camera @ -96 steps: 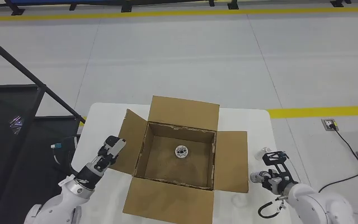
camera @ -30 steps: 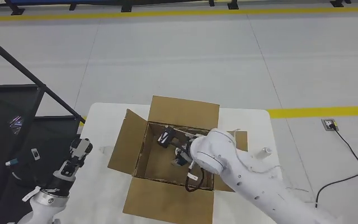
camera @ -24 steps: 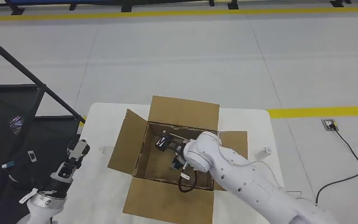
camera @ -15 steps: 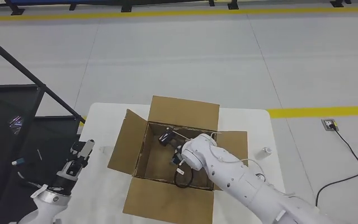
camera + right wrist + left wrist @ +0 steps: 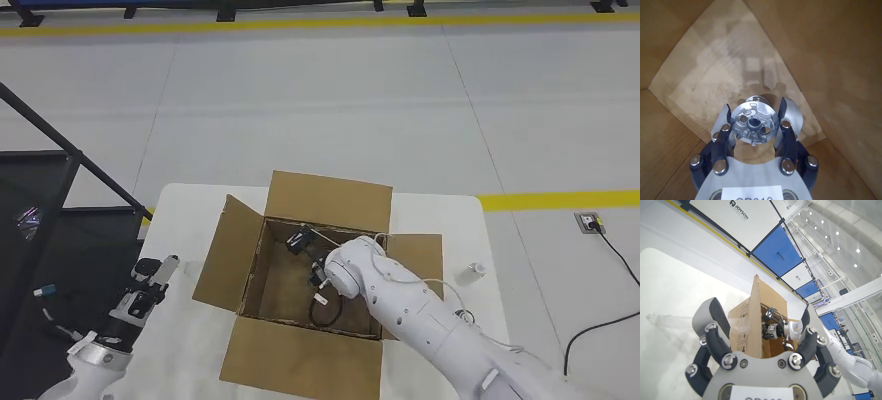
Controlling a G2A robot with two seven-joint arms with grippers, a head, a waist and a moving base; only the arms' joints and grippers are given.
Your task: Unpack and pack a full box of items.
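Metal part point(image 5: 753, 125), at the box point(image 5: 330, 200) floor: right gripper point(image 5: 755, 109), newly reached inside from the tableside, now clamps its rim; left gripper point(image 5: 761, 311), spread wide and empty, has withdrawn leftward; judged ready for lifting out.

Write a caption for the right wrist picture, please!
Right end effector clasping a round metal part inside the cardboard box.

Box point(image 5: 330, 200) mouth: my right arm point(image 5: 395, 300) filled most.
Left flap point(image 5: 222, 258): stood before my left gripper point(image 5: 163, 268).
Floor point(image 5: 715, 75): lay free beyond metal part point(image 5: 753, 124).

pale floor point(image 5: 300, 90) with yellow lines point(image 5: 560, 200), white table point(image 5: 190, 212), blue and white wall panels point(image 5: 778, 251)
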